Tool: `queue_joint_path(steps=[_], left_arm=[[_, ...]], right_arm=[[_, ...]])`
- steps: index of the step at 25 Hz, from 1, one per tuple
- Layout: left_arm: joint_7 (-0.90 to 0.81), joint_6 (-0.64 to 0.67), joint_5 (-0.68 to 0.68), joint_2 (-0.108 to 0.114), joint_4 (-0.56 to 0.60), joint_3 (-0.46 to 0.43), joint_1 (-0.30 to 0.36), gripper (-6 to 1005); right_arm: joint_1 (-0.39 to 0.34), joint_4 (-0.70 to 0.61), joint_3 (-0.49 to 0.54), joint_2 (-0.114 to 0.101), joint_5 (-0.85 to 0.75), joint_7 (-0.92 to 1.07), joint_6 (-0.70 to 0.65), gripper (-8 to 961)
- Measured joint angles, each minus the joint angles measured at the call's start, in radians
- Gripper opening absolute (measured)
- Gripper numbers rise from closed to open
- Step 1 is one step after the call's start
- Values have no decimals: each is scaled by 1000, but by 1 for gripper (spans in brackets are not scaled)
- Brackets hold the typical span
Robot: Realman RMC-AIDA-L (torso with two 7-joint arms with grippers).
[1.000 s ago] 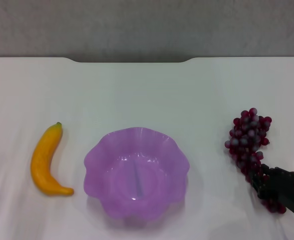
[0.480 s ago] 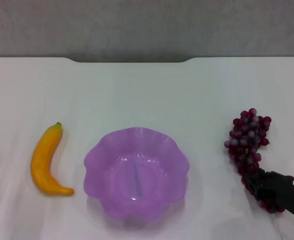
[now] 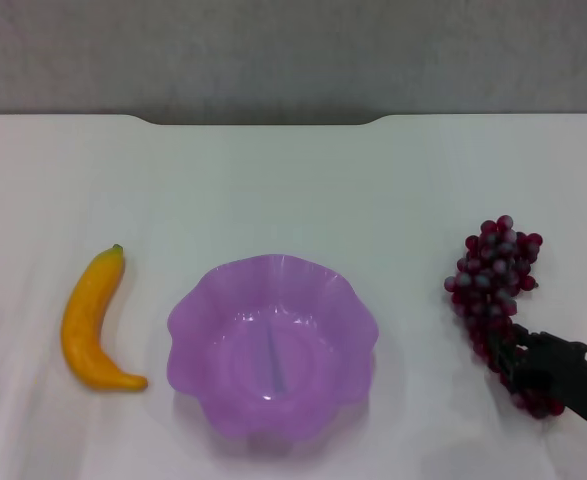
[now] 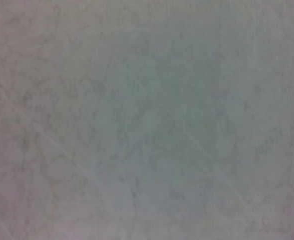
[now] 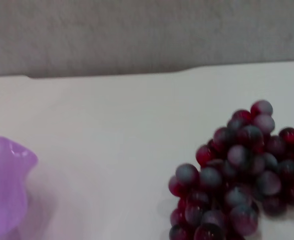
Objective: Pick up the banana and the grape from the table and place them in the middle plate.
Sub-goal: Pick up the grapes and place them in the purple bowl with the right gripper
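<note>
Grey wall (image 3: 293, 55) runs behind the far edge of the work surface; textured, uniform. Same grey wall visible in right wrist view (image 5: 136, 35).

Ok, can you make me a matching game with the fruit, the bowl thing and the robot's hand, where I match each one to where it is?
Things:
1. banana
2. grape
3. middle plate
4. right tool

Places:
A. at the near end of the grape bunch
B. alone on the left side of the table
C. between the two fruits, empty
D. on the right side, partly under a black tool

Pairs: 1-B, 2-D, 3-C, 4-A
</note>
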Motion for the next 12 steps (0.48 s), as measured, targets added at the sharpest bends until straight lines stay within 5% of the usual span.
queue_joint_path(steps=[12], left_arm=[[1, 0, 0, 0, 3, 0, 3, 894]], right_arm=[[-13, 3, 41, 0, 0, -3, -23, 278]])
